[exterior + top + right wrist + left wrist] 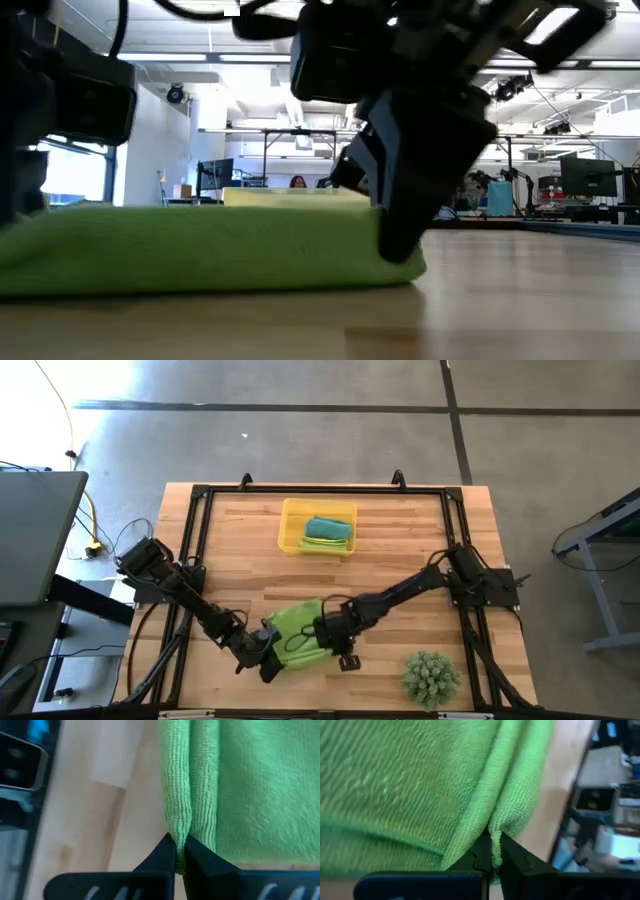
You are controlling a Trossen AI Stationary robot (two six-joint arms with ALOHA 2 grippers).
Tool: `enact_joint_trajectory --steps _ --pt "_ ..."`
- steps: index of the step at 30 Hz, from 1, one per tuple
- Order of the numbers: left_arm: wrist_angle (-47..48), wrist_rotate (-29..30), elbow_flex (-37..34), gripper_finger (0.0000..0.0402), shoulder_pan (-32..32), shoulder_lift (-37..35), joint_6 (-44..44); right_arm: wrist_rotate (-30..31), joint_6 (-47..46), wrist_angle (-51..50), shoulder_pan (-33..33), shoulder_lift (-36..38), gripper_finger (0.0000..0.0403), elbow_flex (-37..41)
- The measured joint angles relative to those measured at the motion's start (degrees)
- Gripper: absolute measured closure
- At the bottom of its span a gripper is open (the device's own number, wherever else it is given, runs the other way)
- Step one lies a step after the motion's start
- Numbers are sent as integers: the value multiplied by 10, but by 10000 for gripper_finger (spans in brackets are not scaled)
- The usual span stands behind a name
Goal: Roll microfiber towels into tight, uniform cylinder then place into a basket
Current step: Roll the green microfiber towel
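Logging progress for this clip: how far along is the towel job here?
Done: a teal and a lime towel sit in the yellow basket. In hand: left gripper and right gripper each pinch an edge of the lime-green towel, not yet a cylinder. Left: rolling and placing it.

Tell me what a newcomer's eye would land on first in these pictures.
The bright lime-green towel at the table's front edge, pinched from both sides: the left end effector and the right end effector are each shut on a fold of it. Behind it sits the yellow basket holding rolled towels, and a spiky green plant at front right.
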State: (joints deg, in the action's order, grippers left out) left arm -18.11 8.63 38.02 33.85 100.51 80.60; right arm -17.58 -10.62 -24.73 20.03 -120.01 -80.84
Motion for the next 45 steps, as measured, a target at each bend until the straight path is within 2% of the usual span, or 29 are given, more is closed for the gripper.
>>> enact_joint_trajectory --steps 4,6,10,17,20,24,27,30,32,35,41,45 --pt "-15 -17 1 394 1 -1 2 -75 -2 6 -29 0 402 0" --pt "-8 -19 1 394 1 -1 2 -93 -17 7 -42 0 402 0" --pt "3 -11 1 394 1 -2 9 -95 -46 10 -58 -8 402 0" --pt "16 -8 2 394 1 -3 5 -120 -45 24 -61 -52 402 -3" --pt "16 -7 2 386 1 -3 -23 -120 -45 23 -61 -61 402 -3" --pt "19 -23 3 355 -1 -4 -97 -118 -40 25 -60 -62 402 -3" --pt "19 -65 3 330 -10 -4 -150 -120 -39 28 -60 -62 402 -3" --pt "19 -143 3 315 -30 -4 -215 -122 -35 38 -58 -64 403 -2" --pt "21 -192 3 312 -45 -4 -225 -126 -39 46 -58 -64 403 -2" --pt "29 -228 3 314 -66 -5 -223 -129 -44 56 -56 -65 403 -1" --pt "131 -234 4 325 -83 -44 -223 -127 -44 64 -54 -66 402 -1" --pt "220 -196 3 327 -80 -101 -221 -128 -44 64 -54 -66 402 0"
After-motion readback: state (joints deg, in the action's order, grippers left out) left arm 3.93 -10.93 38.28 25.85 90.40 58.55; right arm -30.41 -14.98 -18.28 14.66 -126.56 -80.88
